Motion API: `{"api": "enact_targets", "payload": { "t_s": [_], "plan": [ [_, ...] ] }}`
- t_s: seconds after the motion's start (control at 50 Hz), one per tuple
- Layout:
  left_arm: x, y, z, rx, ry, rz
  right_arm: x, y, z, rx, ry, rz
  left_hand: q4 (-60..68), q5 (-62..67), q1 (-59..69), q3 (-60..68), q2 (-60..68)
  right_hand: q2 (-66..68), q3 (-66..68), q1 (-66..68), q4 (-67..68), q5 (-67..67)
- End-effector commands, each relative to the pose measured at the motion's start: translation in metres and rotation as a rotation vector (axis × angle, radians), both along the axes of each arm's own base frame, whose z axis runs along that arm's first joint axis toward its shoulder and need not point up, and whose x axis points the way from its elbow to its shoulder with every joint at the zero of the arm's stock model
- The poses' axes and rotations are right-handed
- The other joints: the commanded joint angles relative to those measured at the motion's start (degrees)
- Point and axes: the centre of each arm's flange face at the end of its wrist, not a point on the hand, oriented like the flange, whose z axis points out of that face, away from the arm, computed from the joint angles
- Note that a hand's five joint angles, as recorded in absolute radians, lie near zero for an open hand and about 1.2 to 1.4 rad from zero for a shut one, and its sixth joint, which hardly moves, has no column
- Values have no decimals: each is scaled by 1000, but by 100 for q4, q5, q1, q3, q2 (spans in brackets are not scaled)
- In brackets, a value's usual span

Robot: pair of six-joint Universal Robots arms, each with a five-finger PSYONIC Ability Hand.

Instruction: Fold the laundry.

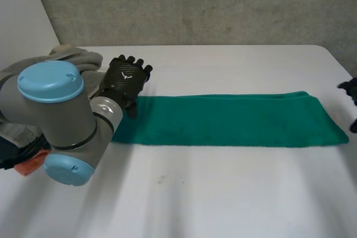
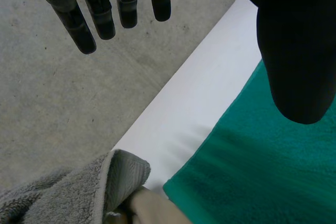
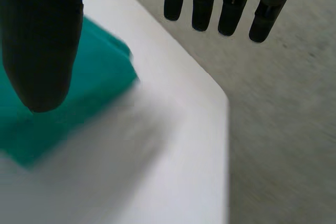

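A heap of grey towel [image 1: 78,58] sits at the far left corner of the white bench [image 1: 223,193], with a beige cloth [image 2: 152,209] tucked against it. Both are just beside the left end of the green towel [image 1: 228,120]. The left arm [image 1: 61,115] stands in front of that end in the head view and covers its near corner. Something orange [image 1: 30,164] peeks out under the arm, too hidden to tell what it is. The left hand [image 1: 127,79] is at the towel's far left corner, fingers straight and thumb spread wide, holding nothing; whether it touches the cloth is unclear. The right hand [image 1: 350,88] is at the bench's right edge, just past the towel's right end, also spread wide and holding nothing. In its wrist view the thumb is over the towel's corner and the fingers reach out above the concrete floor [image 3: 283,129]. The towel is 1 long, flat strip lying left to right across the bench — layers showing along its far edge, its right end slanted.
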Motion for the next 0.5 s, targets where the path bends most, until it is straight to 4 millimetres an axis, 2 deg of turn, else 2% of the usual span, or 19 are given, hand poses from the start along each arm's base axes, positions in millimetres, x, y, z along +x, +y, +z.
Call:
{"api": "enact_targets", "payload": {
  "t_s": [0.02, 0.18, 0.26, 0.34, 0.36, 0.38, 0.5],
  "plan": [
    [-1, 1, 4, 12, 49, 2, 9, 9, -16, 126, -102, 45, -166, -285, -80, -219, -206, 1216, 1234, 1219, 1225, 1185],
    [-1, 2, 2, 19, 47, 0, 7, 2, -42, 160, 5, 67, -166, -285, -80, -219, -206, 1789, 1807, 1792, 1798, 1758],
    [-1, 2, 2, 19, 47, -2, 6, 0, -46, 164, 14, 57, -166, -285, -80, -219, -206, 1839, 1857, 1842, 1848, 1808],
    [-1, 1, 2, 22, 52, 0, 7, -2, -48, 158, 17, 64, -166, -285, -80, -219, -206, 3535, 3553, 3538, 3543, 3503],
    [-1, 1, 2, 21, 53, 0, 7, -2, -49, 155, 20, 65, -166, -285, -80, -219, -206, 4488, 4506, 4491, 4496, 4456],
    [-1, 1, 2, 20, 55, 0, 6, -3, -49, 149, 27, 61, -166, -285, -80, -219, -206, 6207, 6225, 6210, 6215, 6175],
    [-2, 2, 4, 17, 65, -1, -3, -8, -45, 114, 50, -12, -166, -285, -80, -219, -206, 6224, 6242, 6227, 6233, 6192]
  ]
}}
